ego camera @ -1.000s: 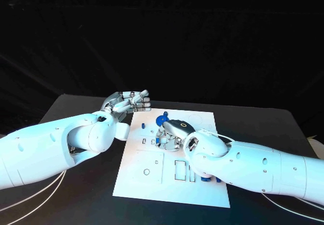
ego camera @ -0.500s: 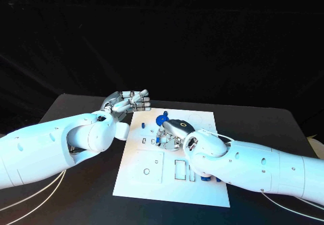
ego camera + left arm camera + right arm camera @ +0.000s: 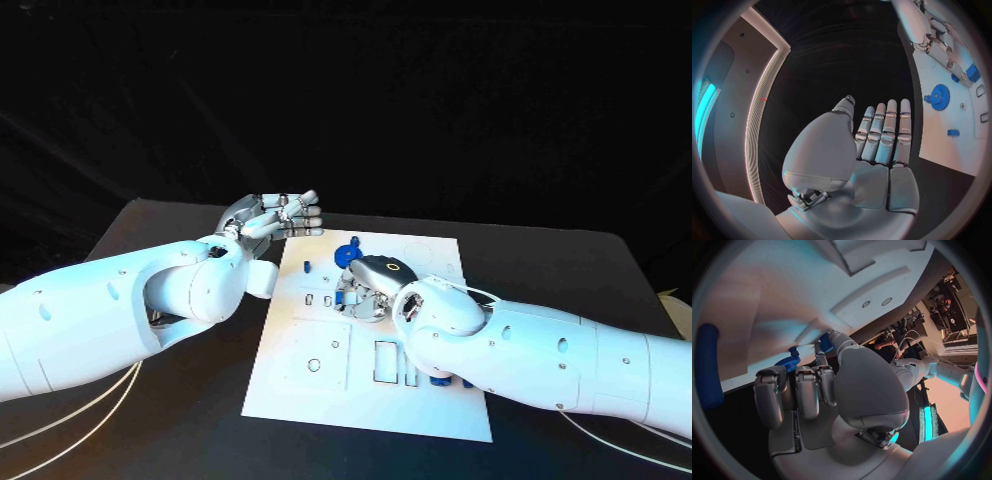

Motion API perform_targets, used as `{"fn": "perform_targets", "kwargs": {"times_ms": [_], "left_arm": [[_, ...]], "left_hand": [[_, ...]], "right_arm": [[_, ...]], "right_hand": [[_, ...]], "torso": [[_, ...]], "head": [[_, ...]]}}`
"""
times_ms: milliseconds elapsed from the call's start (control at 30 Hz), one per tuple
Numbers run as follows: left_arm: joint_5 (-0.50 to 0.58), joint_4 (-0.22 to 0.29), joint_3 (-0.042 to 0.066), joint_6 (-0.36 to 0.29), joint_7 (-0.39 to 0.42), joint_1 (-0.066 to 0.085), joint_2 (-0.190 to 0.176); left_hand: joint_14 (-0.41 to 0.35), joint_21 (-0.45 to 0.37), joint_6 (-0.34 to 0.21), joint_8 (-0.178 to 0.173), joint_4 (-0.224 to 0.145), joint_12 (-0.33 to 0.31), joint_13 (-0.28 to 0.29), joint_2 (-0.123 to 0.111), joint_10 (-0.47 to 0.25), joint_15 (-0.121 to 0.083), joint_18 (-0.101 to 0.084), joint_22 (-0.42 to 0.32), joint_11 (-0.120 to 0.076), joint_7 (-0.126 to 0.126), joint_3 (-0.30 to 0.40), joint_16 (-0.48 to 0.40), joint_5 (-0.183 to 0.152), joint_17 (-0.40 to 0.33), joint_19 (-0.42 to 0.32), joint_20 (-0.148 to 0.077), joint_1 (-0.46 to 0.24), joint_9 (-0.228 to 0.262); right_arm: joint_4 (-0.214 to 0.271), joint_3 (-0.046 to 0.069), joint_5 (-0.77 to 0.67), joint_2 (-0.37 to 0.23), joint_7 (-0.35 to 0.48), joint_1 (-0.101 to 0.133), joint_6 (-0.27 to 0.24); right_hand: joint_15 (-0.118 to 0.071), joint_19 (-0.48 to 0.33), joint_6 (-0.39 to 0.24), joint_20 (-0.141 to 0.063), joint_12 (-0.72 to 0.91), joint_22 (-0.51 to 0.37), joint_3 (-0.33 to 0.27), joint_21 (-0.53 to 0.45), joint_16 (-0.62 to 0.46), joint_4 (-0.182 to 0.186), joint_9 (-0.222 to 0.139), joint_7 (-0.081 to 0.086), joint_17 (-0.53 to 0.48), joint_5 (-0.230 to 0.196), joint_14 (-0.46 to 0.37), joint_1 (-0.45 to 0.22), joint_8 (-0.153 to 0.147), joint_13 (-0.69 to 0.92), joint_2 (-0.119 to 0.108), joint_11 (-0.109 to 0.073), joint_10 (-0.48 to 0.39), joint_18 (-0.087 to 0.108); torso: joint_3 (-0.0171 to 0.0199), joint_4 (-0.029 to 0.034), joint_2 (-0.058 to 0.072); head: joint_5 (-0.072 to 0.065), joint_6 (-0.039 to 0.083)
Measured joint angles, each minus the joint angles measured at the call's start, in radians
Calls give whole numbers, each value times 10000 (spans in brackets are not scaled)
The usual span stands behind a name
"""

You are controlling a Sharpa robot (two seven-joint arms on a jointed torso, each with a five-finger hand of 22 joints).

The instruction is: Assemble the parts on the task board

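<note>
The white task board [image 3: 325,385] lies in the middle of the black table. A blue gear [image 3: 346,255] stands on its far part, also seen as the blue gear [image 3: 940,93] in the left wrist view. My right hand [image 3: 369,283] is knuckles-up over the board's middle with its fingers curled down beside a small blue part [image 3: 825,342]; whether it grips that part is hidden. My left hand [image 3: 274,215] hovers at the board's far left corner, fingers straight and side by side, with nothing in the palm [image 3: 879,165].
Another small blue part [image 3: 953,132] lies near the gear. A long blue part [image 3: 707,365] sits farther along the board. Dark rectangular slots [image 3: 385,362] mark the board's near half. Black table [image 3: 173,420] surrounds the board.
</note>
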Motion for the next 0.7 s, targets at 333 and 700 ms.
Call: {"fn": "perform_targets", "kwargs": {"times_ms": [333,700], "left_arm": [[0,0,0,6,-16,0,-2],[-34,-30,0,30,-52,0,-5]], "left_hand": [[0,0,0,-39,0,0,0,0,0,0,0,0,0,0,0,0,0,1,0,0,0,0],[0,30,2,-39,-28,-58,0,-53,3,0,0,4,3,-2,-28,0,0,25,-36,36,53,0]], "right_arm": [[-30,2,-1,24,23,0,24],[37,-2,5,-59,69,-3,-152]], "right_hand": [[190,1,-503,147,-91,2,-402,-59,0,119,-119,182,-1,-37,17,-358,-286,2,-250,192,25,2],[262,37,-831,254,-192,7,-1453,-136,0,565,-168,297,-2,-775,17,-593,-433,8,-352,299,-13,2]], "torso": [[5,-1,0],[7,-1,4]], "head": [[-9,24],[-27,51]]}}
